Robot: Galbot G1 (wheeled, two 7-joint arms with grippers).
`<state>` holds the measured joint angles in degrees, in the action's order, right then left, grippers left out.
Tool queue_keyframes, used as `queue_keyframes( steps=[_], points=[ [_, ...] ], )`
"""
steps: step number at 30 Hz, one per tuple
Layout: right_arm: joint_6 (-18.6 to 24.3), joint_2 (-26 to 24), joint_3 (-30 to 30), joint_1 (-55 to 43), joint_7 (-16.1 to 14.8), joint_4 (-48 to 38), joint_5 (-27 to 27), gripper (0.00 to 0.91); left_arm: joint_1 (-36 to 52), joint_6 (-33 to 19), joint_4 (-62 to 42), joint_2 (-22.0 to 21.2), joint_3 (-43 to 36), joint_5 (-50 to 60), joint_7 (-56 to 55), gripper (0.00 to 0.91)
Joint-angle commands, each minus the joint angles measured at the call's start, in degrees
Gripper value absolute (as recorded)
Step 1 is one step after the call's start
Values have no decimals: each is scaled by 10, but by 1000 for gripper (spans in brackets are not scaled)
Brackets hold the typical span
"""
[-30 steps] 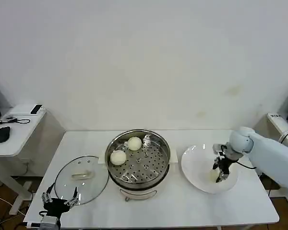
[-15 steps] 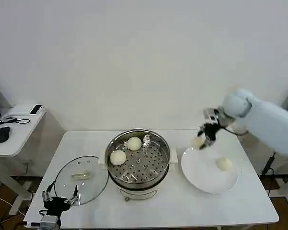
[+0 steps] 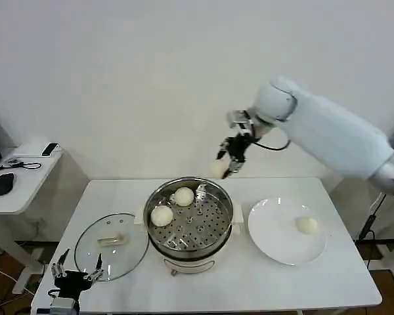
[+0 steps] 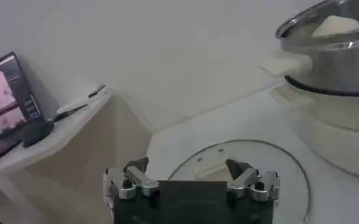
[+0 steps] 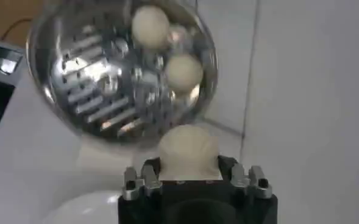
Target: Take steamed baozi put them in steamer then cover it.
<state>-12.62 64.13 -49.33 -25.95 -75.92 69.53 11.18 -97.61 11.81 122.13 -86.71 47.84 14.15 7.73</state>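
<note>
A cream-white baozi point(image 3: 218, 168) hangs in the air above the bench's far edge, just beyond the steamer's back rim, pinched between the jaws of the right gripper point(image 3: 228, 165). In the right wrist view the bun point(image 5: 188, 151) sits clamped between the two fingers, with the basket below. Two more baozi point(image 3: 161, 215) point(image 3: 184, 196) rest on the perforated floor of the steamer point(image 3: 213, 223), which stands at the middle of the bench point(image 3: 249, 285). A fourth baozi point(image 3: 306, 225) lies on a white plate point(image 3: 269, 236) toward the bench's right edge. The glass cover point(image 3: 126, 257) lies flat near the front left corner. The left gripper point(image 3: 75, 277) hovers at the bench's front edge beside it, jaws spread apart.
</note>
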Motion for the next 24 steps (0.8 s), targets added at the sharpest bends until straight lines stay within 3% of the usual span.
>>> queue_keyframes(
  steps=[1,3,10,15,18,22,24],
  points=[
    [123,89,-1,3,-20,-16,9,635,-2,0,5,-2,2,0,-1,907],
    [169,91,-15,5,-26,-5,12,645,-2,0,8,-5,6,1,-1,907],
    [227,77,-49,16,-24,61,-34,645,-10,1,15,-7,10,2,1,907],
    [291,48,-68,37,-4,132,-149,645,-5,1,13,-13,9,8,4,907],
    [301,34,-80,46,-1,151,-174,645,-5,1,12,-14,10,8,4,907],
    [375,36,-86,59,30,124,-232,645,-7,2,11,-14,11,10,4,907],
    [366,36,-85,62,35,132,-251,645,-6,2,10,-14,12,12,4,907]
  ],
)
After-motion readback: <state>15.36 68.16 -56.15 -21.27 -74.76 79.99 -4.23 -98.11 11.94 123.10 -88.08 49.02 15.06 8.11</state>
